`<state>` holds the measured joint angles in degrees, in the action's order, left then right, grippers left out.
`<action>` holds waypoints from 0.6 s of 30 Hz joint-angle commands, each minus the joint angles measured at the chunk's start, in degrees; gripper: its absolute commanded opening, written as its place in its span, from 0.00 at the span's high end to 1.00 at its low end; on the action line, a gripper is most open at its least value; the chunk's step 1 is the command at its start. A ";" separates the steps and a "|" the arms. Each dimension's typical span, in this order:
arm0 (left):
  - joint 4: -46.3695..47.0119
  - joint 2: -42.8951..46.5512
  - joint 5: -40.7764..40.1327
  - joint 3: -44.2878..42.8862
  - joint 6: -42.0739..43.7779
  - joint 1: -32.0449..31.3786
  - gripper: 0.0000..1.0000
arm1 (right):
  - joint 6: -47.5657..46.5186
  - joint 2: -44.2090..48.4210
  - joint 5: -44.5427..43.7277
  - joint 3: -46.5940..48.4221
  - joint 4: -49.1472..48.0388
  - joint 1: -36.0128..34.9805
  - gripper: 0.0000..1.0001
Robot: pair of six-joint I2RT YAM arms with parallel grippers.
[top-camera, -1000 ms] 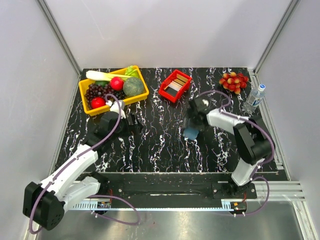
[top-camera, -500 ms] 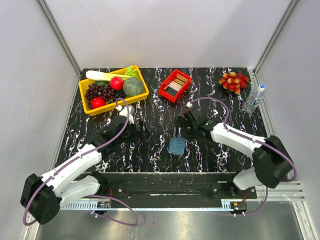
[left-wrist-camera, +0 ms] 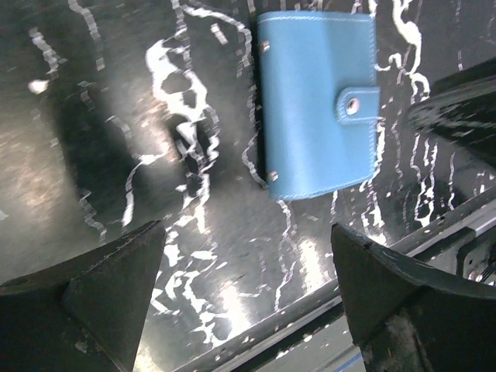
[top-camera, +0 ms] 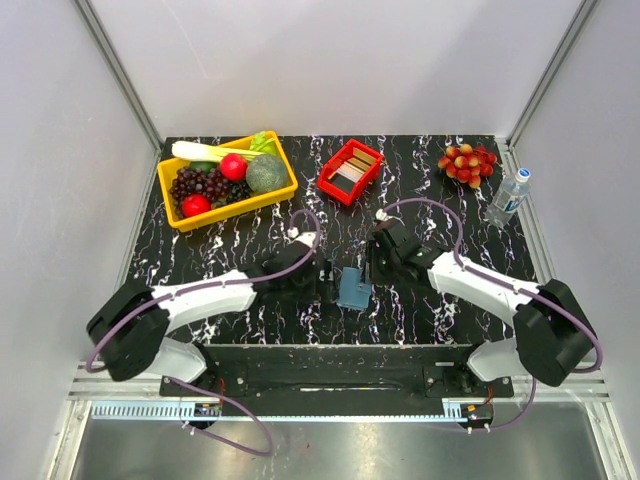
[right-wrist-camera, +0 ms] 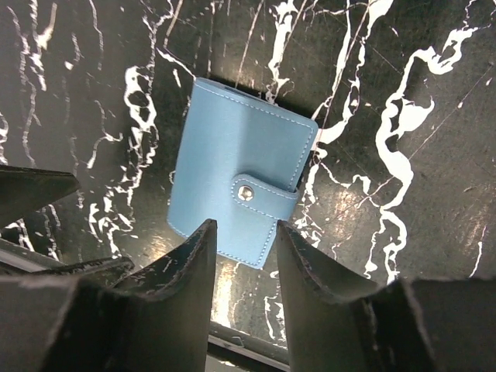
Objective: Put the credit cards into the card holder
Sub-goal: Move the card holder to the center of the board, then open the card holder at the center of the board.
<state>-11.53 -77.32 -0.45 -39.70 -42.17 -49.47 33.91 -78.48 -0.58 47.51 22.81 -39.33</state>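
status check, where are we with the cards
left jaws wide, empty. right jaws narrow, at card holder edge. holder flat, flap snapped shut. credit cards in red tray.

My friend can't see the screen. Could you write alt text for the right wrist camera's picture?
A closed steel-blue card holder, its little flap snapped shut, lies flat on a black table veined with white, seen from above. The two dark fingers of the right gripper reach up from the bottom edge of the picture, slightly apart, with their tips over the holder's near edge.
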 commanded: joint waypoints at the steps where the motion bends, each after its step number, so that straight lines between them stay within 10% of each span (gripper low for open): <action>1: 3.71 -5.90 -0.61 -7.04 -2.83 -1.77 0.09 | -4.02 -2.03 0.40 1.62 0.57 0.04 0.57; 18: 5.03 -16.55 4.41 -10.31 -1.51 -1.85 0.14 | -0.67 -2.83 -1.27 -1.18 0.23 0.05 0.56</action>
<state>-7.62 -92.75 3.53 -48.53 -43.62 -51.13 34.37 -83.77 -3.90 47.64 26.17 -39.31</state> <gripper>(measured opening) 0.889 0.440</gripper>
